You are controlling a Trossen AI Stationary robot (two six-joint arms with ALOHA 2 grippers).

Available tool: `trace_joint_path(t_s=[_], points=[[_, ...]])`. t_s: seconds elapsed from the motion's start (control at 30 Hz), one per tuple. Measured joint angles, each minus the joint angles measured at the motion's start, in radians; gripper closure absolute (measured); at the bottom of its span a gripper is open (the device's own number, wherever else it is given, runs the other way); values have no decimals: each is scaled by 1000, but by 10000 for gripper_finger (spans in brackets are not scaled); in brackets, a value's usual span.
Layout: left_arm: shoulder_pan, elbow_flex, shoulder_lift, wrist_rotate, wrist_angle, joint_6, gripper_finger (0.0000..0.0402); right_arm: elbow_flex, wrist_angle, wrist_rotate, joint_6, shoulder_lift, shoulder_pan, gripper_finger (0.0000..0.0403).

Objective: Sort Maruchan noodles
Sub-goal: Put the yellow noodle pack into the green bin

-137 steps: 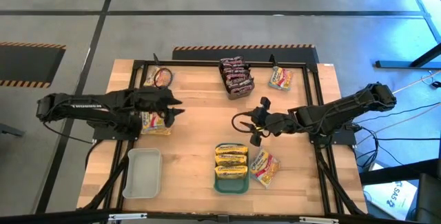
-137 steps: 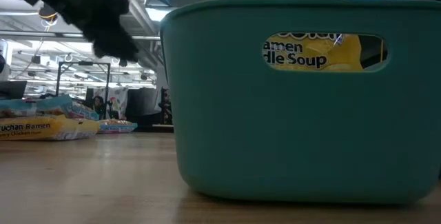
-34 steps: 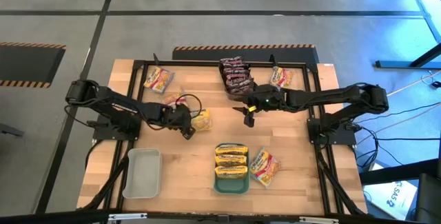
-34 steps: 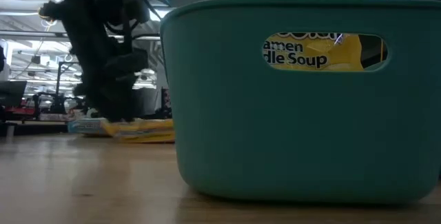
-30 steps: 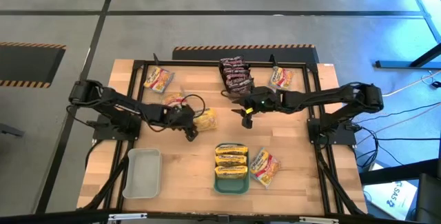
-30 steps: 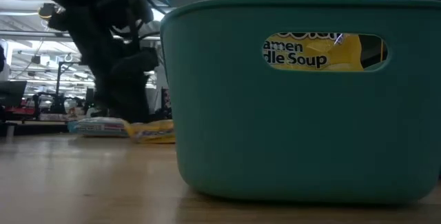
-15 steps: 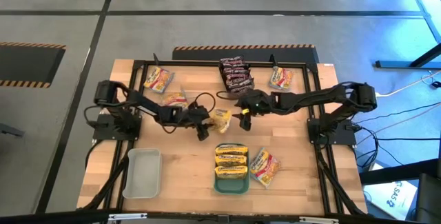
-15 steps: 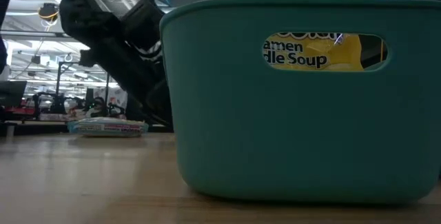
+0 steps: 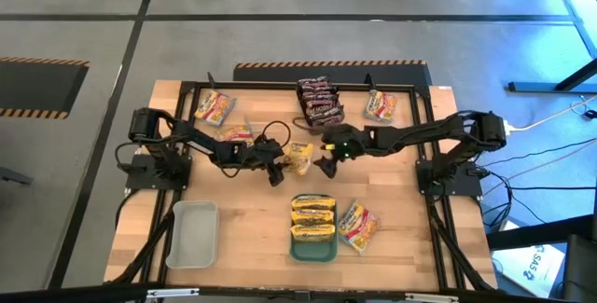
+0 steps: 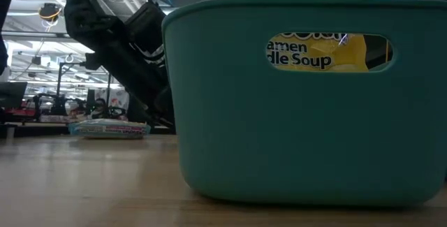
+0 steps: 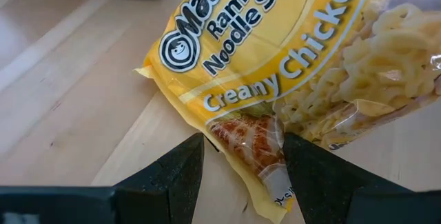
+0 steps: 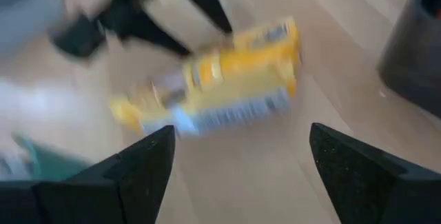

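Note:
A yellow Maruchan noodle packet (image 9: 299, 157) lies at the table's middle, and my left gripper (image 9: 283, 166) holds its left end. My right gripper (image 9: 324, 164) hovers open just right of that packet, touching nothing; its wrist view shows the packet (image 12: 213, 86) ahead of the spread fingers. More yellow packets stand on edge in the teal tray (image 9: 312, 249). Dark maroon packets fill a dark tray (image 9: 319, 103) at the far edge. Loose packets lie flat on the wood at the far left (image 9: 215, 107), by the left arm (image 9: 238, 133), at the far right (image 9: 380, 105) and beside the teal tray (image 9: 357, 226). My left gripper pinches the yellow packet's short end, at a corner (image 11: 244, 138), between its two fingers (image 11: 186, 169). The fingers come slanting down from the table's left. The rest of the packet stretches away from the fingers over the wood.
An empty grey tray (image 9: 194, 233) stands at the near left. The teal tray's wall (image 10: 300, 115) fills the low view, with a yellow packet (image 10: 328, 52) showing through its handle slot. Bare wood lies between the grey and teal trays. A black frame edges the table.
My left gripper has gone toward the table's right, sliding the yellow packet along the wood to the middle, and has sunk a good way. My right gripper has come down and toward the packet, rolled about its own line, and spread its fingers wider.

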Motion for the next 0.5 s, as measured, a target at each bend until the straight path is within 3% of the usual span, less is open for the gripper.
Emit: trace_joint_path(t_s=[0.23, 0.5], points=[[-1, 0, 0, -9, 7, -16, 207, 0, 138, 4, 246, 79, 1, 92], [0, -2, 0, -36, 19, -15, 207, 1, 329, -32, 376, 167, 2, 93]])
